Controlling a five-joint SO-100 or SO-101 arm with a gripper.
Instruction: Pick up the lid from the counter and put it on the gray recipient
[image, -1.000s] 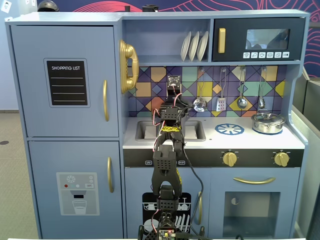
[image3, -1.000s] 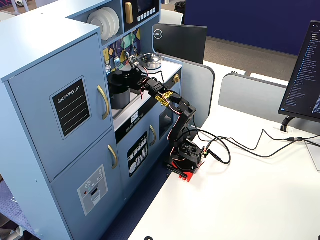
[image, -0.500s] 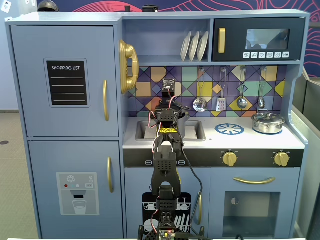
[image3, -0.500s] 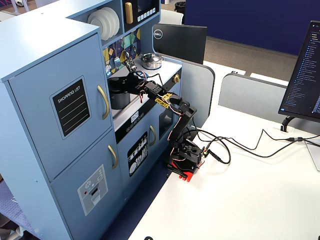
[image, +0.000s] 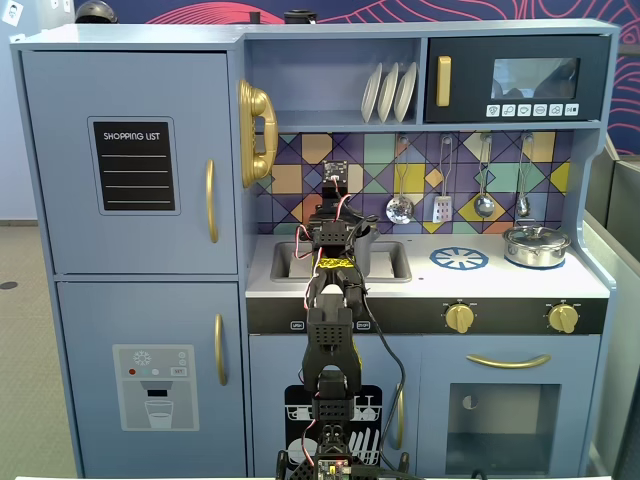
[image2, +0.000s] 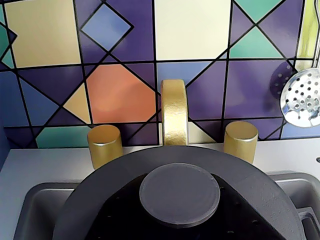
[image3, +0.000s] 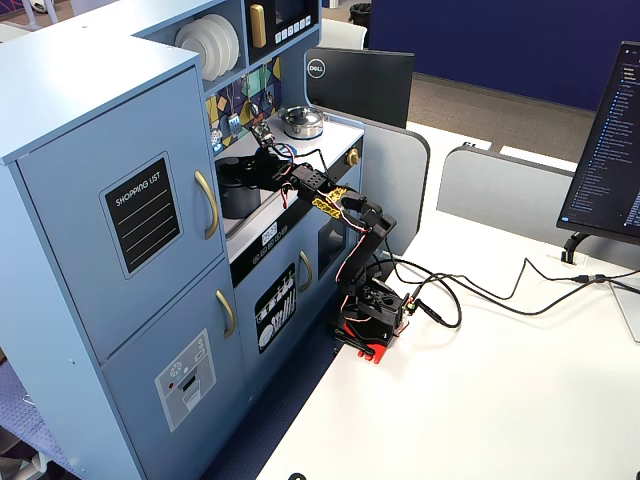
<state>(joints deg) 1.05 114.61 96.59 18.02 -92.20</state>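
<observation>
Gripper (image: 335, 222) state cannot be told: its fingers are hidden behind the arm in both fixed views and do not show in the wrist view. Just under the wrist camera, the lid (image2: 175, 175) sits flat on the gray recipient (image3: 237, 195), knob centred. That pot stands in the sink (image: 395, 262), before the gold faucet (image2: 174, 112) and its two knobs.

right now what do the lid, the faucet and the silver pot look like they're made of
The lid: matte dark gray with a faintly grainy surface and no glare, probably painted wood or plastic. The faucet: metallic gold paint with a rough, speckled sheen, more likely a coated toy part than real brass. The silver pot: bright and mirror-like, apparently polished metal.
</observation>
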